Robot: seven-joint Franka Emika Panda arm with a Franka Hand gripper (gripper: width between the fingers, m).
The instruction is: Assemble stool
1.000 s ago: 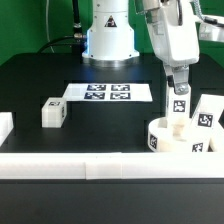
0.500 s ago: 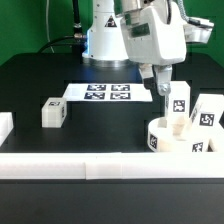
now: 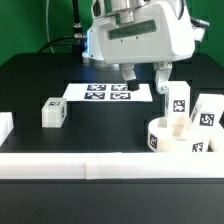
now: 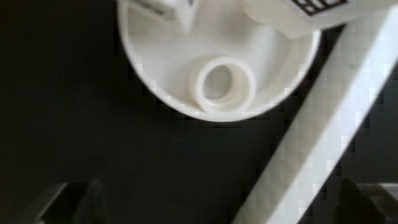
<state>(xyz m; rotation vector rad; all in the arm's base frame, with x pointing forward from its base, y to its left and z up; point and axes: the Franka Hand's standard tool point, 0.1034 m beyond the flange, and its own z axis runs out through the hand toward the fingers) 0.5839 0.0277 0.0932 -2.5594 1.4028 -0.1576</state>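
Note:
The round white seat lies at the exterior view's right, against the front rail. One tagged leg stands upright in it. A second tagged leg leans at the right side of the seat. A third leg lies on the table at the left. My gripper hangs open and empty above the table, up and left of the upright leg, clear of it. In the wrist view the seat shows an oval socket. My gripper holds nothing, and its dark fingertips sit at the frame's corners.
The marker board lies behind the gripper. A long white rail runs along the front and also crosses the wrist view. A white block sits at the left edge. The robot base stands at the back.
The gripper has left the upright leg in the seat, moved toward the exterior view's left and turned so both fingers show side by side. The leg stays standing.

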